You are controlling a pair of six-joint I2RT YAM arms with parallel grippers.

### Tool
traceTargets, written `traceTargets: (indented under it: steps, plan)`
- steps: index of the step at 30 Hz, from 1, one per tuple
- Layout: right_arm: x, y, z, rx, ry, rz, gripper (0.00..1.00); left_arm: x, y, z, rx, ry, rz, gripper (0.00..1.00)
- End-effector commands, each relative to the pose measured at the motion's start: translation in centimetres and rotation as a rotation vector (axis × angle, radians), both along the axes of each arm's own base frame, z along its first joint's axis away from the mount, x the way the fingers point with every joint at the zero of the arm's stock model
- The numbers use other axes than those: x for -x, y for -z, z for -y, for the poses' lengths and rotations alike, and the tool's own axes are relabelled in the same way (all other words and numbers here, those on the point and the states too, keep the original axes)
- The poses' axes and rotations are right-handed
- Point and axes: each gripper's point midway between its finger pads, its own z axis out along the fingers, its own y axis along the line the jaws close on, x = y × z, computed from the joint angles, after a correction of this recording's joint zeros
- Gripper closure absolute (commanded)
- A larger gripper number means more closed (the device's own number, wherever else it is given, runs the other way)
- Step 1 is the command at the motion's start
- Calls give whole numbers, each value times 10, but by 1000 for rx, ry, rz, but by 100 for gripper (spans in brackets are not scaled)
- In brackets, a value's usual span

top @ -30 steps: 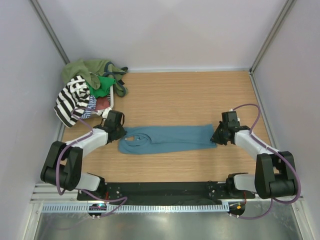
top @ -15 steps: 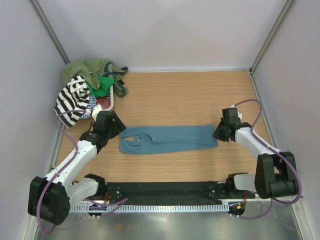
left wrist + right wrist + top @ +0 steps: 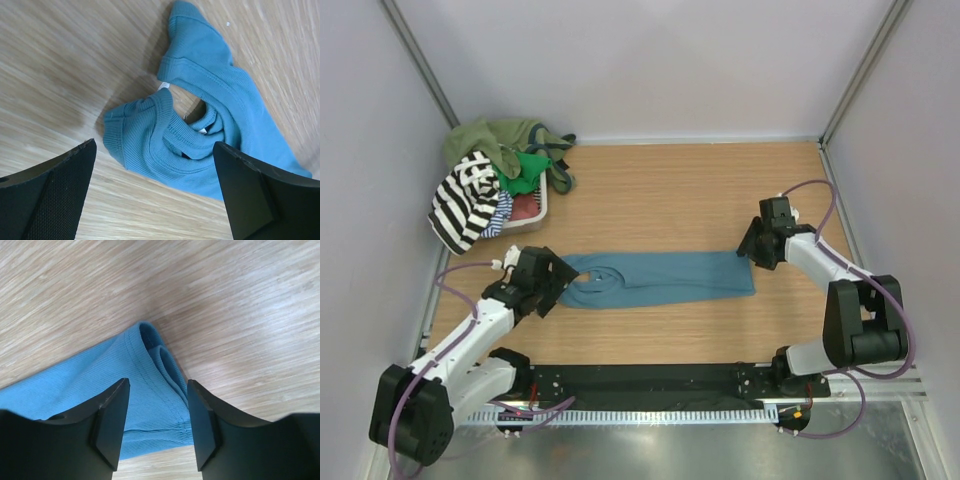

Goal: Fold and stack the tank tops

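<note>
Teal top (image 3: 660,278): flat on table (image 3: 700,190), mid-near area, folded into a long band running L–R. Strap/neck end at L, bunched (image 3: 200,140); hem end at R, doubled over (image 3: 100,385).
L gripper (image 3: 550,282): jaws wide apart, holds nothing. Hovers over the strap end, cloth visible between the fingers (image 3: 45,195) w/o contact (image 3: 154,145).
R gripper (image 3: 752,245): jaws part-way apart, not clamped. Fingers straddle the far corner of the hem end; folded edge sits in the gap (image 3: 157,385). Can't tell if the tips touch the cloth.
Basket (image 3: 542,205): white, far-L corner of table. Heap in and over it: b/w striped top (image 3: 465,200) hanging over the L rim, olive top (image 3: 485,140) behind, green top (image 3: 525,170) in the middle, thin-striped bit (image 3: 500,212) under the b/w one.
Edges: walls on L, R and back, basket heap pressed against the L one.
Room: bare wood between teal top and back wall, narrower strip on the near side up to the arm bases.
</note>
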Motion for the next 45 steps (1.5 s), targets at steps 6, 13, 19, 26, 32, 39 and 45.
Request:
traceTargets:
  steps: [6,13,19,26,32,39,45]
  plan:
    - [-31,-10,-1,57,9,29,42,-13,4,11,12,-83,-53,1]
    - [-40,1,-7,108,-7,-9,42,-37,7,7,-49,-141,-53,1]
    - [-36,10,-6,119,-2,-27,42,-50,19,16,-61,-133,-115,0]
    - [-32,11,-8,116,-8,-16,43,-63,33,12,-96,-184,-133,0]
    - [-20,20,-8,117,-18,-35,49,-80,32,11,-129,-190,-93,38]
    - [-3,25,-16,104,-48,-35,68,-111,39,8,-151,-204,-90,81]
    - [19,24,-32,74,-93,-41,91,-161,42,25,-179,-134,-93,100]
